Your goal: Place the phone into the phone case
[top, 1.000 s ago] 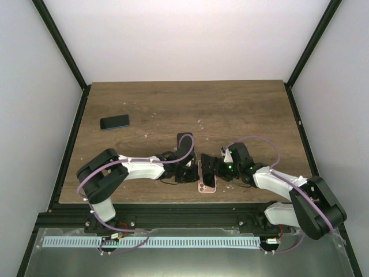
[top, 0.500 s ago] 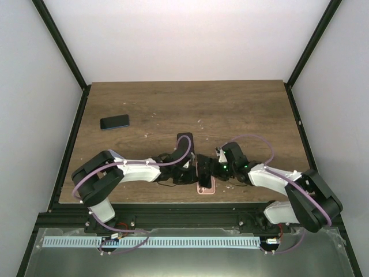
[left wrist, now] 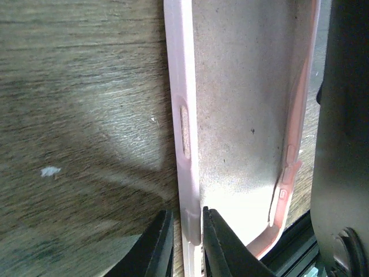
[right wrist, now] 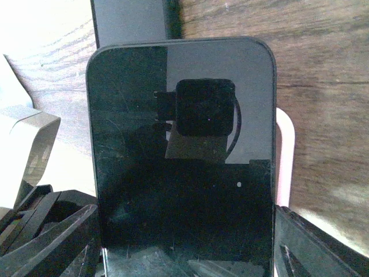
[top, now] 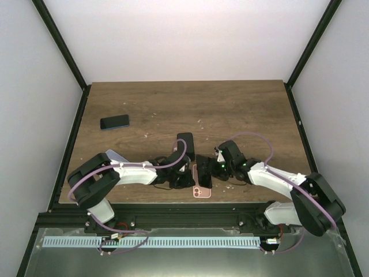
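Left gripper [left wrist: 188, 236] fingers are seen slightly open, on either side of one long side wall of the pink phone case [left wrist: 242, 115]. The case is laid with its inside facing up on the wooden table [top: 242, 109], at the middle of the near edge. Over the case's far end, the black phone [right wrist: 184, 144] is held, clamped by its sides in the right gripper [right wrist: 184, 254].

No legible text, brand, number or sign in any view. Glass of the phone [right wrist: 181, 161] dark, reflections only; pink phone case [left wrist: 242, 115] inner face bare, speckled.
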